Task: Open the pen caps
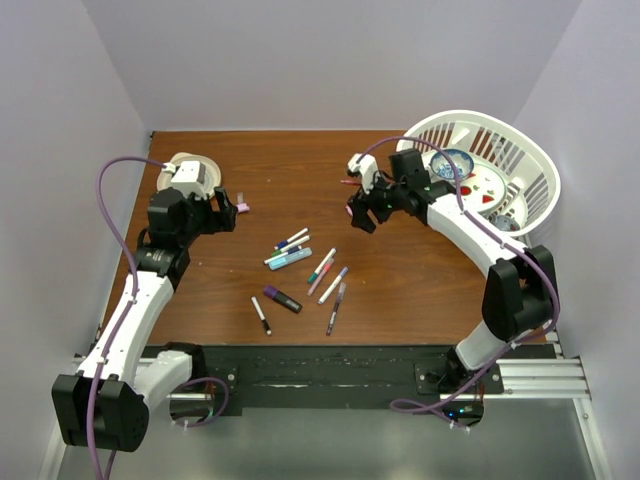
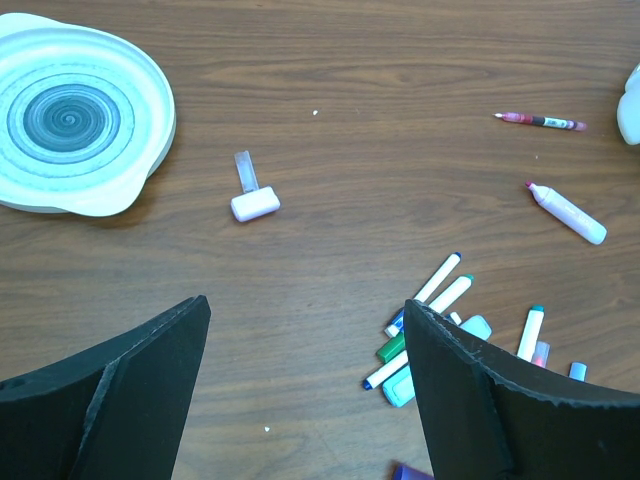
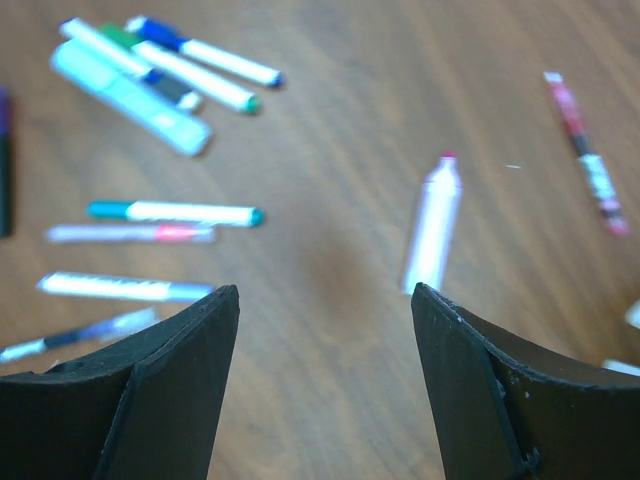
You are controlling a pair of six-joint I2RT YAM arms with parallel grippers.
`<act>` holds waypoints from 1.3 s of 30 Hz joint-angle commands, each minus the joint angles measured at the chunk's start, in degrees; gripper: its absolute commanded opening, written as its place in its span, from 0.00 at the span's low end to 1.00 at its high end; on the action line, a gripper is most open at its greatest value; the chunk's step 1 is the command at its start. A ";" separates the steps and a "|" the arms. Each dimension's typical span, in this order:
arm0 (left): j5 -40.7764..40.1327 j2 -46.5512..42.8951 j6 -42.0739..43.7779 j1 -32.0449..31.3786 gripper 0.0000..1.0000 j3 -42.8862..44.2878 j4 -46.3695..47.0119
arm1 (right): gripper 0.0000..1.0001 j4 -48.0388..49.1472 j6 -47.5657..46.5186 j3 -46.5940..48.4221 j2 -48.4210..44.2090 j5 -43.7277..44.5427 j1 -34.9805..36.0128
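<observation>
**Both grippers released; pink cap lies apart from its pen**

Your left gripper [image 2: 305, 310] hangs over the brown wooden counter [image 2: 380, 60] with its jaws spread and nothing in them. The stubby pink plastic cap [image 2: 255, 203] lies on the counter just ahead of it, touching neither finger, near the white plate with a grey-blue swirl [image 2: 80, 120]. Your right gripper [image 3: 325, 290] is also spread and empty. The uncapped pink-tipped white highlighter [image 3: 433, 225] lies ahead of its fingers. Most of the other slim pens [image 3: 170, 212] lie scattered further to the left in that wrist view.
</observation>
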 commanded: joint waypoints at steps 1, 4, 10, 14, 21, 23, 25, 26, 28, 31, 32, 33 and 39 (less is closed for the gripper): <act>0.88 -0.64 1.35 -0.22 0.84 -0.13 2.05 | 0.74 -1.37 -5.19 -3.53 -3.40 -11.16 -0.24; 0.70 -0.72 1.35 -0.30 0.84 -0.12 2.05 | 0.74 -1.72 -8.09 -5.55 -5.78 -16.08 -0.16; 0.61 -1.87 0.83 -0.21 0.86 -0.48 2.48 | 0.77 -1.90 -14.32 -10.91 -9.82 -26.54 -0.16; 2.54 -0.64 -1.98 -0.13 1.00 -0.83 3.18 | 0.81 -0.24 -16.26 -14.43 -12.28 -29.89 -0.24; 9.31 1.30 -4.53 0.14 1.00 -1.79 2.14 | 0.85 1.96 -16.09 -17.42 -15.18 -32.44 -0.24; 10.98 0.34 -6.11 0.05 1.00 -2.93 0.65 | 0.86 2.67 -15.65 -17.86 -16.15 -32.62 -0.16; 12.47 -1.33 -7.69 0.14 1.00 -3.64 0.20 | 0.86 3.46 -15.21 -18.47 -16.68 -32.70 -0.24; 12.74 -1.86 -8.22 0.05 1.00 -3.90 -0.58 | 0.86 3.37 -15.21 -18.56 -16.68 -32.79 -0.24; 14.05 -3.09 -10.06 -0.13 1.00 -3.73 -1.12 | 0.86 3.29 -15.12 -18.48 -16.68 -33.05 -0.16; 16.07 -3.27 -12.96 -0.56 1.00 -3.55 -1.91 | 0.86 3.28 -15.04 -18.48 -16.94 -33.32 -0.16; 16.60 -2.92 -13.41 -0.83 1.00 -3.64 -2.61 | 0.86 3.20 -15.12 -18.56 -17.21 -33.32 -0.24; 16.70 -2.57 -13.76 -1.18 1.00 -3.64 -3.31 | 0.86 3.20 -15.12 -18.56 -17.12 -33.15 -0.24; 14.77 -1.51 -15.70 -6.10 1.00 -5.40 -4.19 | 0.86 2.41 -16.09 -18.56 -16.51 -32.97 -0.16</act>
